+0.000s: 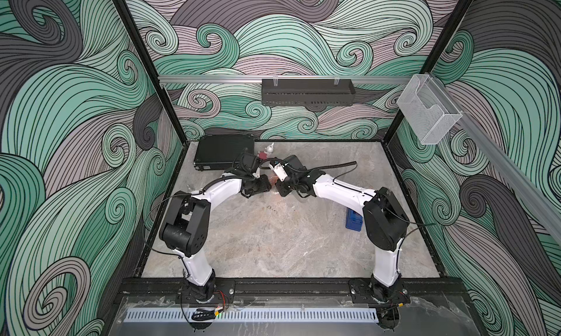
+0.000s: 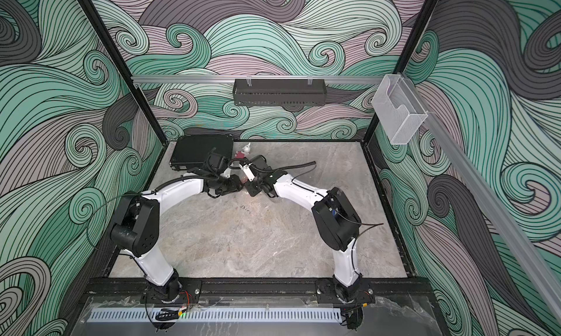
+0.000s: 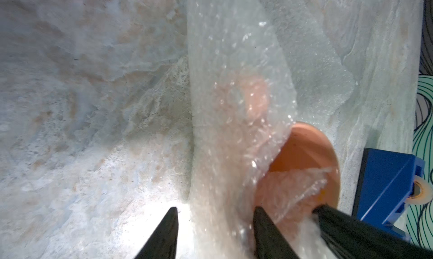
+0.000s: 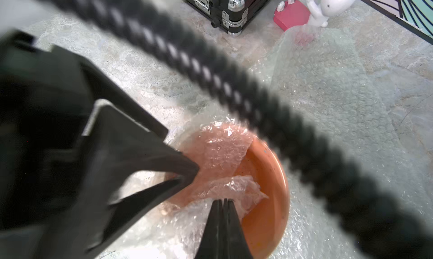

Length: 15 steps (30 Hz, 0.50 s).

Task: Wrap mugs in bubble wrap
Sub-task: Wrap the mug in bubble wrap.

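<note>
Nearest in, the blue tape dispenser [image 1: 353, 220] sits on the counter [image 1: 273, 246] by the right arm. Past it, mid-counter, is the orange mug [image 4: 269, 199], sides swaddled in bubble wrap [image 3: 234, 82], mouth only partly bare. The right hand [image 4: 223, 200] is clenched tight, tips at a crumpled flap in the mouth. The left hand [image 3: 215, 209] has its fingers apart either side of the wrapped wall, and I can't tell if it's squeezing. Far back are a black case [image 1: 224, 152] and a little figurine [image 4: 328, 5].
</note>
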Each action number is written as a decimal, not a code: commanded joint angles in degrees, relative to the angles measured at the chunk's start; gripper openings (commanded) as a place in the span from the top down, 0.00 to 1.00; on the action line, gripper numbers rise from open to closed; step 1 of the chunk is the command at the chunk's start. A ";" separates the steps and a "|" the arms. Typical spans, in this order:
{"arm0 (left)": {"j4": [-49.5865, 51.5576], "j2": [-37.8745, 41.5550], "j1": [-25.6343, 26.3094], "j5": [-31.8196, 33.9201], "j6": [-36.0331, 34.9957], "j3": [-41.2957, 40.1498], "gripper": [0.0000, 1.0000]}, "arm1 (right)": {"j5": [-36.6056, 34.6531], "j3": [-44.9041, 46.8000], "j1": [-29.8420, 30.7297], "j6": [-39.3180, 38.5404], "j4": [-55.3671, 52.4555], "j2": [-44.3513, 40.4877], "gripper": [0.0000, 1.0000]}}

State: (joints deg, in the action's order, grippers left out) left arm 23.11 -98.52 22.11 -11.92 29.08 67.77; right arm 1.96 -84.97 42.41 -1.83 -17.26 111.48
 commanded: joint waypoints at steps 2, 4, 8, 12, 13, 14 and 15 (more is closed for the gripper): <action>-0.54 3.65 -0.43 -0.55 0.30 -1.99 0.47 | 0.93 -2.72 -1.02 0.67 -1.75 1.87 1.00; -1.15 3.95 -0.43 -1.01 0.28 -2.61 0.45 | 1.22 -3.57 -1.10 0.68 -2.49 2.48 1.00; -1.95 3.46 -0.48 -3.23 0.01 -2.77 0.42 | 2.06 -5.29 -1.19 0.77 -3.79 3.71 1.00; -3.64 4.72 -0.48 -4.07 0.01 -3.92 0.39 | 2.20 -6.46 -1.19 0.86 -5.67 4.52 1.00; -3.77 5.27 -0.53 -3.99 0.07 -4.19 0.39 | 2.24 -6.44 -1.21 0.94 -5.68 4.53 1.00; -3.99 5.84 -0.50 -3.82 0.01 -4.47 0.39 | 2.24 -6.44 -1.30 1.03 -5.66 4.53 1.00; -4.24 6.56 -0.49 -3.66 0.09 -4.88 0.39 | 2.34 -6.44 -1.28 1.12 -5.77 4.55 1.00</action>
State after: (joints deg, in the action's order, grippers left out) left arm 19.68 -95.18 21.82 -14.37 29.10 63.46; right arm 3.99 -89.78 42.06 -1.26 -22.13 115.11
